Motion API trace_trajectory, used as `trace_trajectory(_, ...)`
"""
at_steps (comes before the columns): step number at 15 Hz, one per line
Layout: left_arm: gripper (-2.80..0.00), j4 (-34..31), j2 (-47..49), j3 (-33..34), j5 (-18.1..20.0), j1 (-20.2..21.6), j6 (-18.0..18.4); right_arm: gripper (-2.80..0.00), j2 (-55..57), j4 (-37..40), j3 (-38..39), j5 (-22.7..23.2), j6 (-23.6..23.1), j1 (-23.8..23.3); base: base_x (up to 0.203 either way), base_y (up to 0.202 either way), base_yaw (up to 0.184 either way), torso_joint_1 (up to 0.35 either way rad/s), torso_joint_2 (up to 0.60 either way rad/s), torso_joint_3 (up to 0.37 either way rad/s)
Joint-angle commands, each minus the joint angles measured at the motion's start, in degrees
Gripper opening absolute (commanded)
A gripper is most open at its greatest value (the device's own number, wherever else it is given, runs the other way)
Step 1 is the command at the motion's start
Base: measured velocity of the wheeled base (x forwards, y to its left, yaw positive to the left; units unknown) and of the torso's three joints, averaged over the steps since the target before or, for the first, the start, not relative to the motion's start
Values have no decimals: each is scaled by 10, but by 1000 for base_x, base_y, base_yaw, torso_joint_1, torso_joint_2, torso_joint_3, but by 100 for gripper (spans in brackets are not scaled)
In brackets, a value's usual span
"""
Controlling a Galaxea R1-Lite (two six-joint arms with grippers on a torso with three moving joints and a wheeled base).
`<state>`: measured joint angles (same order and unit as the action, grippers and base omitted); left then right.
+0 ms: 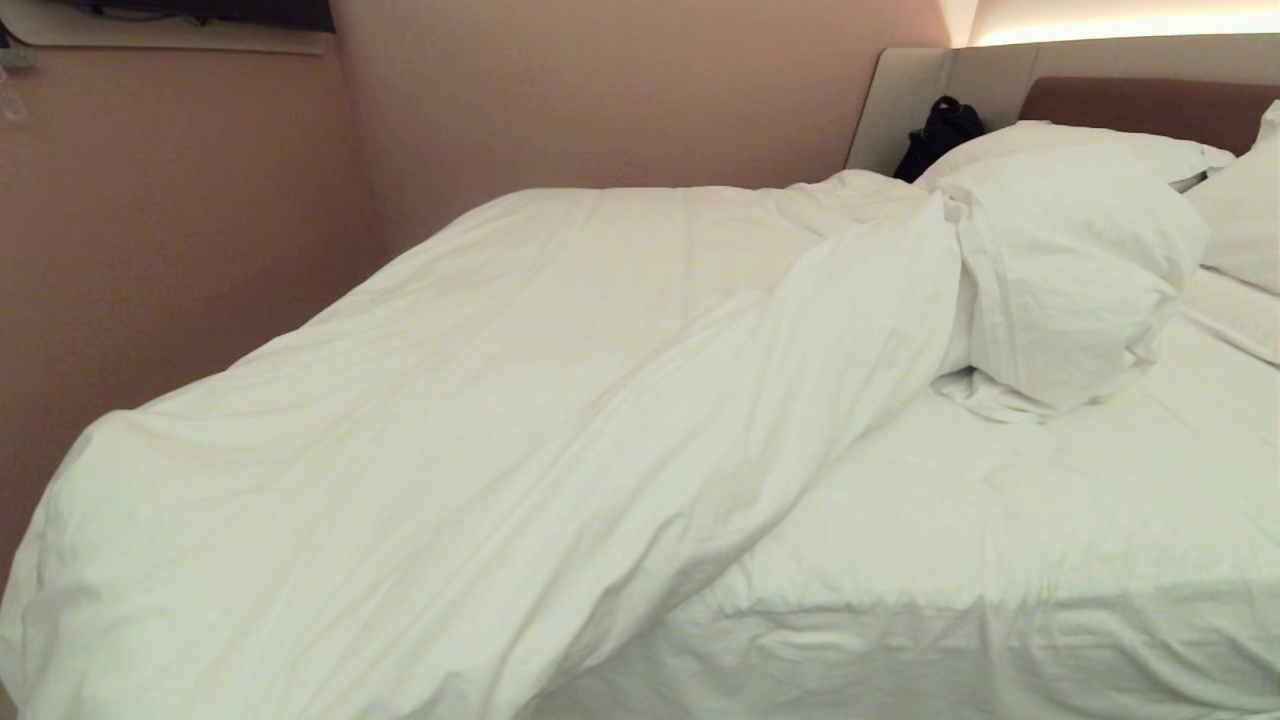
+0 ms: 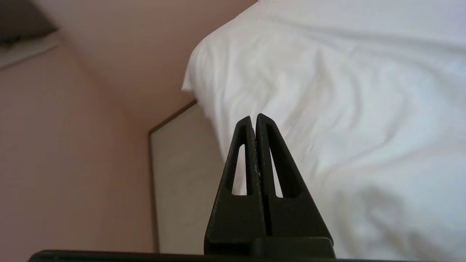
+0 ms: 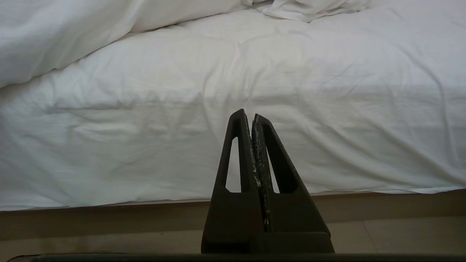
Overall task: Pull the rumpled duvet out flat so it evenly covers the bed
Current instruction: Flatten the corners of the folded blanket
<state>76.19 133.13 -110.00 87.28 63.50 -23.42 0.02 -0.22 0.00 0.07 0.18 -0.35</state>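
The white duvet (image 1: 480, 420) lies rumpled across the left part of the bed (image 1: 1050, 530) and hangs over its near left corner. Its top end is bunched into a lump (image 1: 1070, 270) beside the pillows, leaving the sheet bare at the right front. Neither arm shows in the head view. In the left wrist view my left gripper (image 2: 253, 118) is shut with nothing in it, close to the duvet's hanging corner (image 2: 327, 109) without touching it. My right gripper (image 3: 247, 115) is shut and empty, facing the mattress side (image 3: 327, 109); the duvet's edge (image 3: 54, 36) lies beyond.
White pillows (image 1: 1080, 150) lean on the brown headboard (image 1: 1140, 105), with a black bag (image 1: 940, 135) beside them. Pink walls (image 1: 180, 250) close in the bed's far and left sides. Pale floor (image 2: 185, 174) shows by the corner; the bed base (image 3: 91, 218) runs under the mattress.
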Motion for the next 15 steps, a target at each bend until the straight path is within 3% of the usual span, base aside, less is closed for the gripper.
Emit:
trace_trajectory(1,-280,123,-14,3,6,-42,-115,-280,0,0,0,0,0,0,0,0,0,0,0,0)
trace_trajectory(2,-280,137,-16,4,-2,-60,-163,-280,0,0,0,0,0,0,0,0,0,0,0,0)
trace_trajectory(5,-280,138,-54,7,-5,-72,-189,-280,0,0,0,0,0,0,0,0,0,0,0,0)
trace_trajectory(9,-280,138,-117,8,-6,-74,-255,-280,0,0,0,0,0,0,0,0,0,0,0,0)
trace_trajectory(15,-280,138,-179,9,-6,-76,-280,-280,0,0,0,0,0,0,0,0,0,0,0,0)
